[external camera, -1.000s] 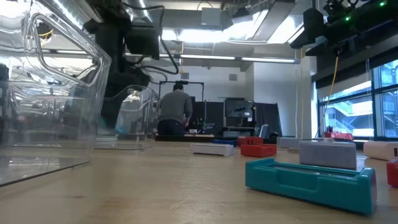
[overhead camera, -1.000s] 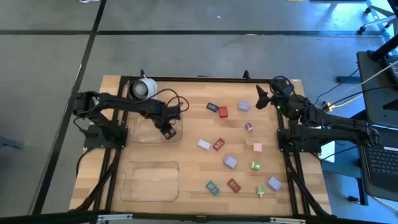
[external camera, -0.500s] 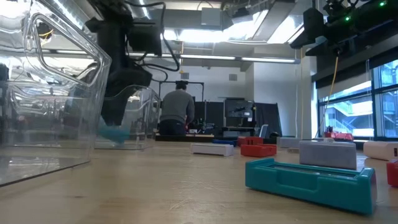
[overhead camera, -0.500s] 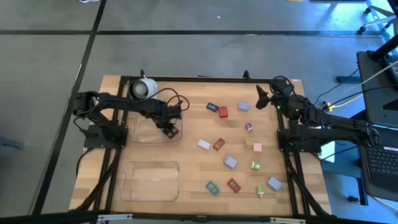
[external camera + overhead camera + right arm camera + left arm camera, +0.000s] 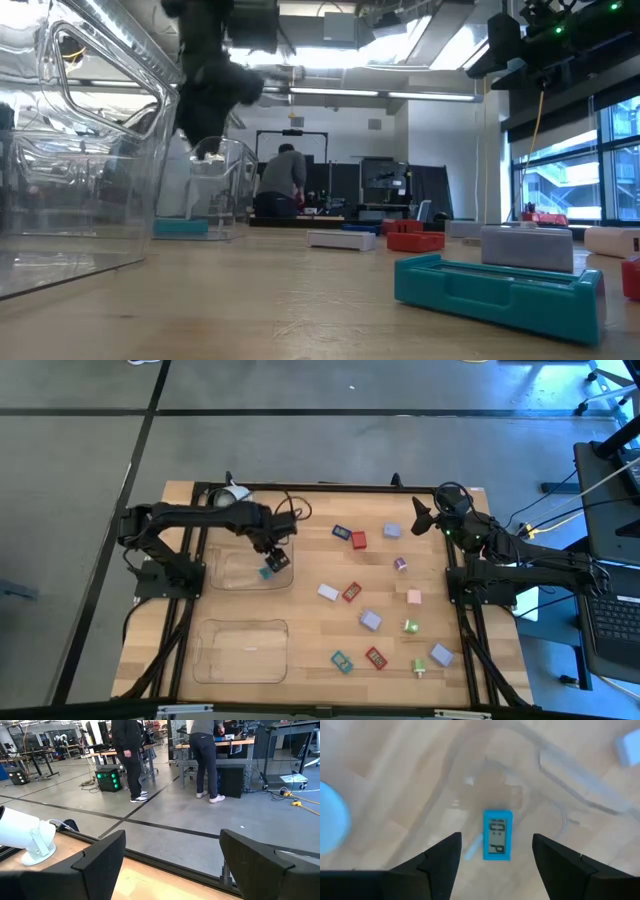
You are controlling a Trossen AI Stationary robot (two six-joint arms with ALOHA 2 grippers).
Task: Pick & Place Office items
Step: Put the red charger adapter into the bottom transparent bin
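The left gripper [image 5: 492, 851] has its jaws released, and a teal-blue piece [image 5: 497, 834] lies just below them inside the clear tray [image 5: 232, 573]. That drop looks done. Next pick: another piece [image 5: 358, 540] from the tabletop [image 5: 310, 610].

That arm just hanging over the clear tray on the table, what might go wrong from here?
1. The left tool hangs open right above the teal piece lying in the clear tray; dropping again, it might nudge the piece or shove the light tray.
2. The tray's wall rises close to its fingers, so a sideways move may catch it.
3. The remaining pieces, like the red one, lie close together, so a grab may bump a neighbour. The right tool waits open at the table's far edge.
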